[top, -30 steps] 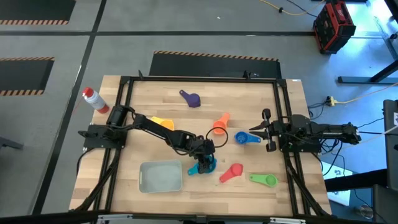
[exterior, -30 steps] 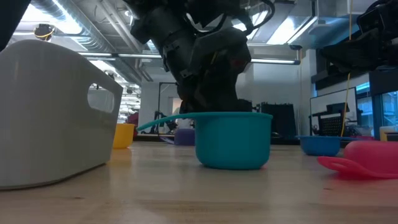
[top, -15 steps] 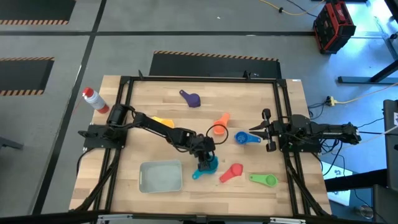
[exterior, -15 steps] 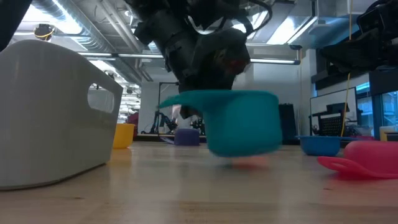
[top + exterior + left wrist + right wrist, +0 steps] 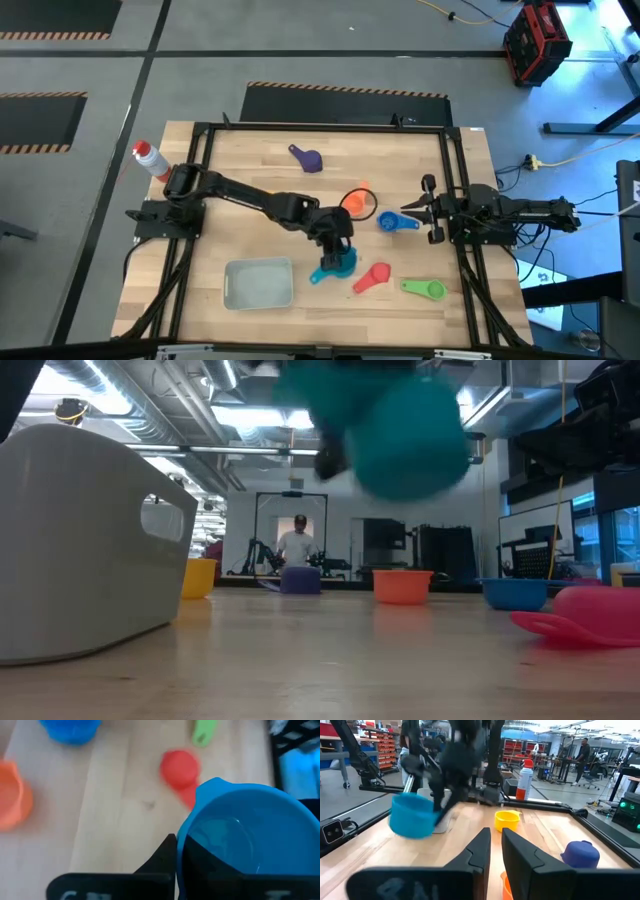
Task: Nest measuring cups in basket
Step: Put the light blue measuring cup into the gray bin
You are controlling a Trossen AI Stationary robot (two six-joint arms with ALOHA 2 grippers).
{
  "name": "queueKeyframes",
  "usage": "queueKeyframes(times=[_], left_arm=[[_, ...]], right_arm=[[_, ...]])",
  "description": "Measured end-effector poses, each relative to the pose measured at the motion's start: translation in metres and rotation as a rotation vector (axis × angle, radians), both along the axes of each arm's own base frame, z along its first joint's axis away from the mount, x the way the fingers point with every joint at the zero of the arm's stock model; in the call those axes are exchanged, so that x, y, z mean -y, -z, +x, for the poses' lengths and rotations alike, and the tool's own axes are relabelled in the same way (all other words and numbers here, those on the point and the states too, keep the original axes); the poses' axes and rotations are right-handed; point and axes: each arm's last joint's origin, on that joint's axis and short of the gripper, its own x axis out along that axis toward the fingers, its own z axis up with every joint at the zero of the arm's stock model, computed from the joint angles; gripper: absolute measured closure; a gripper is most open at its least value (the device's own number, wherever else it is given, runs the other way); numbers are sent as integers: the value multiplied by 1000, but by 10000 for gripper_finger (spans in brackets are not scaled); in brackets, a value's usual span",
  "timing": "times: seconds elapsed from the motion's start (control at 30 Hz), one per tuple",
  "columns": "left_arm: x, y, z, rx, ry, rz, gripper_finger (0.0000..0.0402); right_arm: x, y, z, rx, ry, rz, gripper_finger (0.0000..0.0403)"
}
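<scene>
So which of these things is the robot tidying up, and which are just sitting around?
For the job: teal cup held up by the left gripper; purple, yellow, orange, blue, pink, green cups; basket.

Just lying about: spray bottle beside the table.

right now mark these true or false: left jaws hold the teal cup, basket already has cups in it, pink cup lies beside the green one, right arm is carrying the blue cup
1. The left gripper holds the teal cup off the table: true.
2. The basket already has cups in it: false, it holds none.
3. The pink cup lies beside the green cup: true.
4. The right gripper carries the blue cup: false, that cup sits on the table in front of the slightly open jaws.
</scene>
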Motion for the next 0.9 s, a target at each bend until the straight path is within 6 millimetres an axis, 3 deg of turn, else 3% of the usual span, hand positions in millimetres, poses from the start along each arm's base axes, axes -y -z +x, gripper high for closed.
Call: queueKeyframes(times=[0.27, 0.43, 0.7, 0.9], left_arm=[[24, -82, -32, -61, 99, 69, 399], [38, -114, -69, -104, 44, 138, 400], [63, -132, -124, -235, -101, 190, 400], [83, -117, -144, -324, -127, 258, 400]], right_arm=[[0, -3, 0, 35, 0, 1, 350], [0, -7, 0, 74, 0, 0, 350], [0, -8, 0, 80, 0, 1, 350], [0, -9, 0, 88, 0, 1, 350]])
